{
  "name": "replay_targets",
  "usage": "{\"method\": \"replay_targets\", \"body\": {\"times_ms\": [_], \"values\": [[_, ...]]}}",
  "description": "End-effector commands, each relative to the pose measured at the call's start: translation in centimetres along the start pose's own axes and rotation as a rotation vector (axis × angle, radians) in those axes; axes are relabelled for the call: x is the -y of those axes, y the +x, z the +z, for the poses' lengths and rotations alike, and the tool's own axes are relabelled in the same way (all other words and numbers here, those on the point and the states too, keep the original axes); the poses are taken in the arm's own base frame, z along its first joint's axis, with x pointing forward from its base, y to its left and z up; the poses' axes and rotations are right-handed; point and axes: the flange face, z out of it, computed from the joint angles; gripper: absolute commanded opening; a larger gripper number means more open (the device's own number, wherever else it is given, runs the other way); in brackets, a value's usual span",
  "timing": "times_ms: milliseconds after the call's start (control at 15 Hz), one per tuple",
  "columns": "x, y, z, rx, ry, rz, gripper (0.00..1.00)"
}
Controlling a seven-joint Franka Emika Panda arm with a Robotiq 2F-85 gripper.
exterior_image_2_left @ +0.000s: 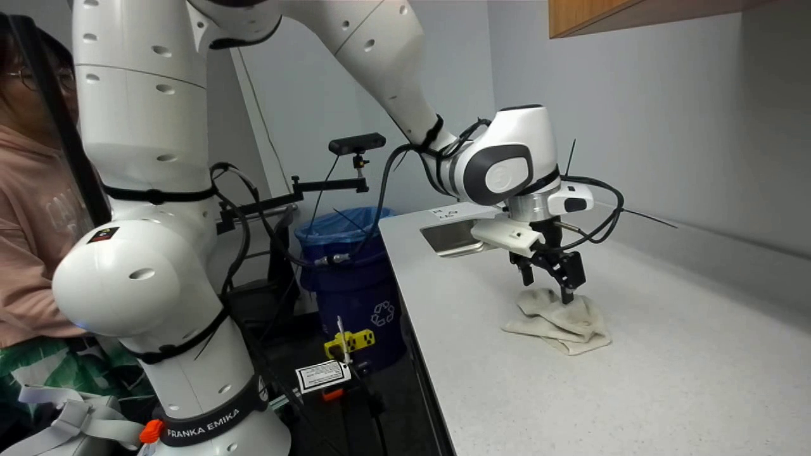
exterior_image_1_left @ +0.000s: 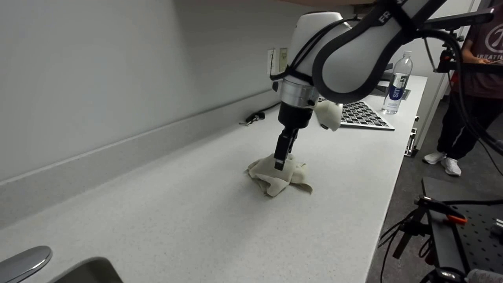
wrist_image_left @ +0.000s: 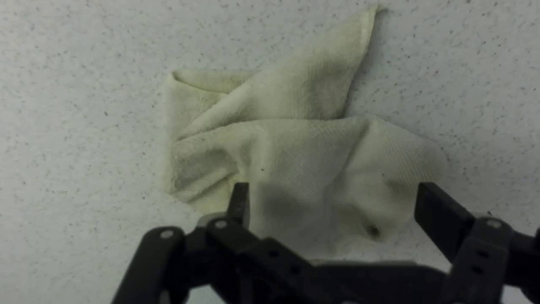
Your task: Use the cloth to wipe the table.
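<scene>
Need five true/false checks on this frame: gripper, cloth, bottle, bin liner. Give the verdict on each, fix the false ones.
1. The gripper is open at the cloth. True; the wrist view shows its jaws apart.
2. The cloth lies spread flat. False: it is crumpled and folded over itself.
3. The bottle stands on the counter. True.
4. The bin has a red liner. False: the liner in the bin is blue.
5. The cloth is in the sink. False: it lies on the counter, outside the sink.
</scene>
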Motion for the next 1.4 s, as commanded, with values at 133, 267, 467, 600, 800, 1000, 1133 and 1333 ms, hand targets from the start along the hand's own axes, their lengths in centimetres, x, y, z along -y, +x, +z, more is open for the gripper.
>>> {"method": "replay_targets", "body": {"times_ms": [133,267,467,600,800,1000,1133,1333], "values": [[-2.0,1.7,3.5,0.034,0.008,0.089,1.0],[-2.2,1.5,4.0,0.043,0.008,0.115,1.0],[-2.1,1.0,4.6,0.06,0.012,0.151,1.0],[-1.4,0.7,4.5,0.062,0.008,0.152,0.74],[-0.7,0.6,4.3,0.06,0.011,0.157,0.51],[0.0,0.9,3.7,0.049,0.012,0.148,0.29],[1.0,1.3,3.7,0.046,0.017,0.127,0.14],[4.0,2.1,4.1,0.043,0.03,0.063,0.0]]}}
